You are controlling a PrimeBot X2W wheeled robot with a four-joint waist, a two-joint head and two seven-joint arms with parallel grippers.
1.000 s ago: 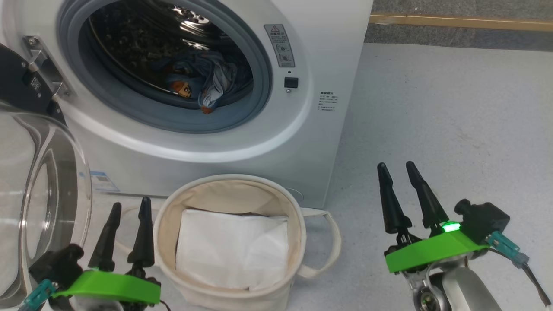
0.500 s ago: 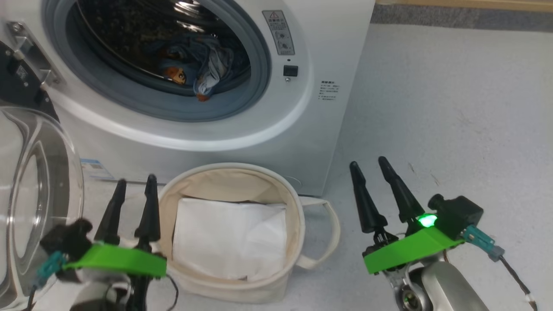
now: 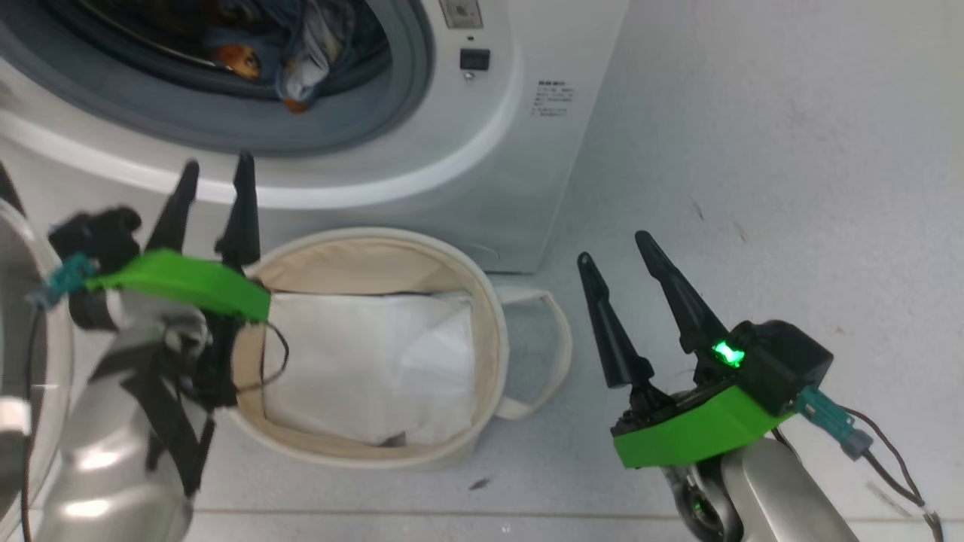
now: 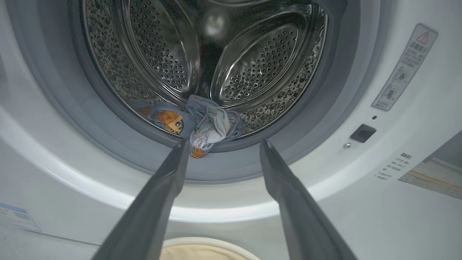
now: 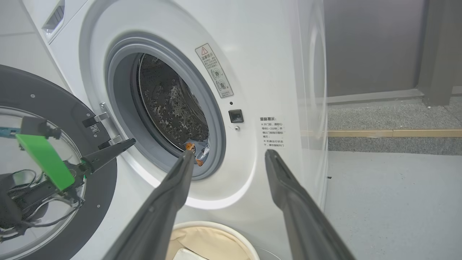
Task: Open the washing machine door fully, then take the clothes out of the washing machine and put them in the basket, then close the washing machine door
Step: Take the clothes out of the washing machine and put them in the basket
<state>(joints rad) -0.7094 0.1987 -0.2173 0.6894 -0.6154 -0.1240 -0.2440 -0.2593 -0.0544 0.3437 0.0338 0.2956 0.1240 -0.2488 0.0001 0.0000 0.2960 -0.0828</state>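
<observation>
1. The washer [image 3: 482, 173] stands with its door [image 5: 47, 90] swung open, at 9 o'clock of the opening in the right wrist view. The door's black rim and glass bowl face outward.
2. The clothes [image 4: 205, 124], a blue bundle with an orange-brown print, lie at the bottom front of the steel drum [image 4: 260, 61]. They sit at 6 o'clock of the opening, with one end drooping onto the grey seal.
3. The basket [image 3: 493, 339] sits on the floor [image 3: 753, 150] just in front of the washer, at 6 o'clock below the opening. A white sheet [image 3: 361, 361] lies inside it.
4. The left tool [image 3: 218, 160] hovers at 10 o'clock of the basket, its wrist over the rim. Its fingers are parted by a modest gap and hold nothing. The tips point to 12 o'clock, against the washer's white front just below the opening. In the left wrist view the clothes show between the fingertips, farther off inside the drum.
5. The right tool [image 3: 612, 247] hangs over the floor at 3 o'clock of the basket, well apart from it. Its fingers are likewise parted and empty, angled toward 11 o'clock.
</observation>
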